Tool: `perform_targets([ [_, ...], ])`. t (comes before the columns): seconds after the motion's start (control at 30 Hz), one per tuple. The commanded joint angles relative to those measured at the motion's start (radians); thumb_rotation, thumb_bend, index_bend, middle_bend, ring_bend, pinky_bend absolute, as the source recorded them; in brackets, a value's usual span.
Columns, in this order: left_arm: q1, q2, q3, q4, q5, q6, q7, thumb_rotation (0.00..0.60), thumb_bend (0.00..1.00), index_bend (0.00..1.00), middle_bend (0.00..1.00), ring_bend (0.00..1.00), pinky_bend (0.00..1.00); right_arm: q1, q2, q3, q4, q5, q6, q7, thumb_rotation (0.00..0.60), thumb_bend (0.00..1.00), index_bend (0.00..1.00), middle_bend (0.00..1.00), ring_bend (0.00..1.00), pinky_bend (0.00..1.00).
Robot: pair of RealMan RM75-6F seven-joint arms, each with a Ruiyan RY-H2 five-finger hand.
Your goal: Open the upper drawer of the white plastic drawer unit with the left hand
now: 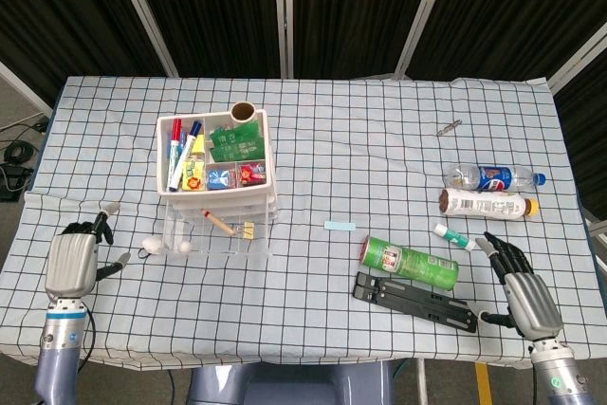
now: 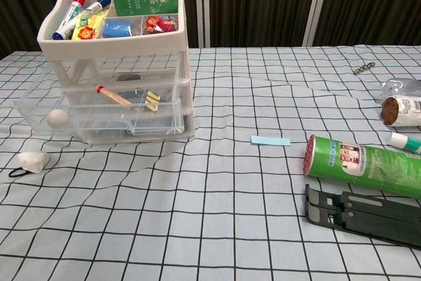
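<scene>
Chest view: clear upper drawer (image 2: 99, 113) pulled out

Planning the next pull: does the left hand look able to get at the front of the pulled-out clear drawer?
Probably yes. The left hand is open above the cloth left of the drawer; only a small white object sits between them.

Checked table (image 1: 379, 139); drawer unit (image 1: 216, 192), green can (image 1: 409, 263), bottles (image 1: 493, 178), black stand (image 1: 415, 301)
</scene>
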Motion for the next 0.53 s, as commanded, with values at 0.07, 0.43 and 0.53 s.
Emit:
perform_targets([
  [0.07, 0.079, 0.056, 0.061, -0.078, 0.071, 0.077, 0.016, 0.6, 0.07, 0.03, 0.1, 0.1, 0.13, 0.004, 0.001, -0.003, 0.008, -0.009, -0.002, 0.0, 0.6, 0.11, 0.02, 0.0, 0.0, 0.0],
  [0.43, 0.138, 0.158, 0.135, -0.208, 0.071, 0.039, 0.084, 0.6, 0.06, 0.0, 0.0, 0.0, 0.0, 0.001, -0.004, 0.012, 0.052, -0.043, 0.054, -0.012, 0.6, 0.09, 0.0, 0.0, 0.0, 0.0],
  [0.53, 0.147, 0.169, 0.136, -0.22, 0.067, 0.028, 0.099, 0.6, 0.06, 0.0, 0.0, 0.0, 0.0, -0.003, -0.014, 0.016, 0.069, -0.05, 0.073, -0.023, 0.6, 0.09, 0.0, 0.0, 0.0, 0.0],
])
